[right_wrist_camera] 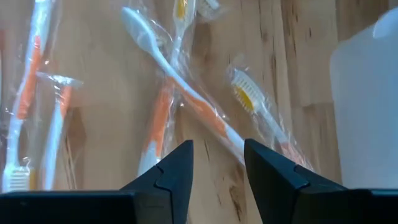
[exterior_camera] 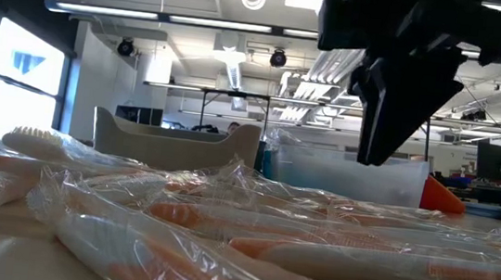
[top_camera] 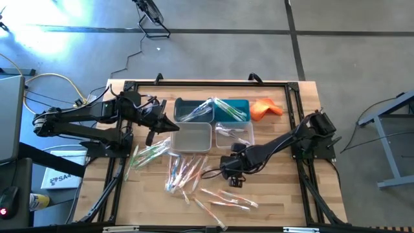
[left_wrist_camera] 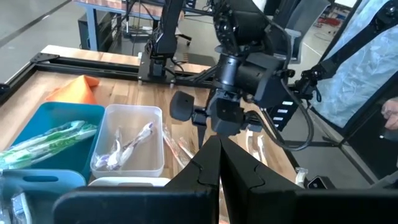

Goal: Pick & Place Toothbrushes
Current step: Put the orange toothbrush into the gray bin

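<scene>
A few clear-wrapped toothbrushes [top_camera: 223, 110] are already lying in the small bins [top_camera: 194, 110] — most are waiting on the wooden tabletop [top_camera: 284, 188]. The right pincer [right_wrist_camera: 214, 163] is hovering open, empty; the left pincer [left_wrist_camera: 219, 149] is closed, empty.

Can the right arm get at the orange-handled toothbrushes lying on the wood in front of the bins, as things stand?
Probably yes. The right end effector hangs open just above the wrapped orange-handled toothbrushes, nothing lying between them. The nearest bin stands off to one side, and the left end effector is away by the bins.
</scene>
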